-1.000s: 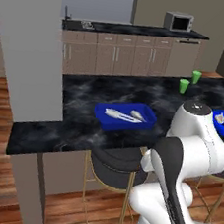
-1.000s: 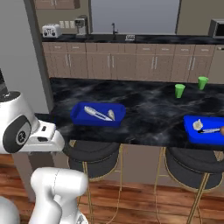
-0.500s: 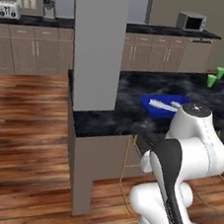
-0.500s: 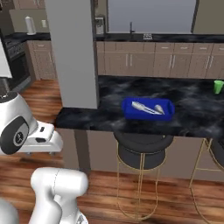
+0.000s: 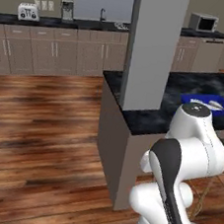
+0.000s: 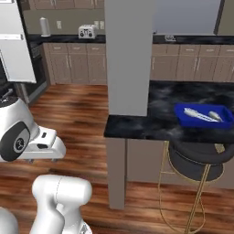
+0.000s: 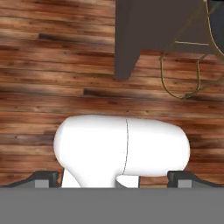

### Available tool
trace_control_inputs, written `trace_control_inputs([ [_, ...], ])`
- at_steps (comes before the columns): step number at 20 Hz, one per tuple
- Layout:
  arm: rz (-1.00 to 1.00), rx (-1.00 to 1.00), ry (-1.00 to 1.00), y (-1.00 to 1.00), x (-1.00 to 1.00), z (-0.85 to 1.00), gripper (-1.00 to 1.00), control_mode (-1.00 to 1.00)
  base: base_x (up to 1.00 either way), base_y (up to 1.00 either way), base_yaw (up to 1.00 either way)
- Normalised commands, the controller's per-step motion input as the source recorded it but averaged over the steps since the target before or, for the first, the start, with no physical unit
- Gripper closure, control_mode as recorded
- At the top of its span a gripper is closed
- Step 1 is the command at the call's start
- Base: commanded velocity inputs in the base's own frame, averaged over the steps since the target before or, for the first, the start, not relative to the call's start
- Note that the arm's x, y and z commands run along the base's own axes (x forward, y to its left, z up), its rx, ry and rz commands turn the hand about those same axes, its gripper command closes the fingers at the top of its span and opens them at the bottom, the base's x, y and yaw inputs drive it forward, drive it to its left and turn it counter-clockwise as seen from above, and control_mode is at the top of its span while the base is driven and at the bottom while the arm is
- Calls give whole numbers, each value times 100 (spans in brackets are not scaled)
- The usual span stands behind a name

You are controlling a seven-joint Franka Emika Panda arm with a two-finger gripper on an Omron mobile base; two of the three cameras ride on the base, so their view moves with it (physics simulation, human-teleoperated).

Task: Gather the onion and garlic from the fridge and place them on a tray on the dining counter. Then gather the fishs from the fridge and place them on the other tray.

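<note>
The dining counter (image 6: 160,123) is long and black with white swirls, and a plain grey pillar (image 6: 116,171) stands on it. One fish and a pair of tongs lie flat inside a blue tray (image 6: 183,118) (side by side) near the counter's front edge, by its pillar end.

Tray (image 6: 204,116) on dining counter (image 6: 151,125), right of pillar (image 6: 129,59); stool (image 6: 196,157) below tray.
</note>
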Motion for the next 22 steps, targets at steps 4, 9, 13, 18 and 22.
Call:
trace_control_inputs([
  [4, 0, 0, 0, 0, 0, 0, -100, 100, 47, 100, -9],
  [9, 0, 0, 0, 0, 0, 0, -100, 100, 68, 99, -12],
  [13, 0, 0, 0, 0, 0, 0, -100, 100, 81, 88, -14],
  [18, 0, 0, 0, 0, 0, 0, -100, 100, 91, 61, -12],
  [22, 0, 0, 0, 0, 0, 0, -100, 100, 100, 22, 0],
])
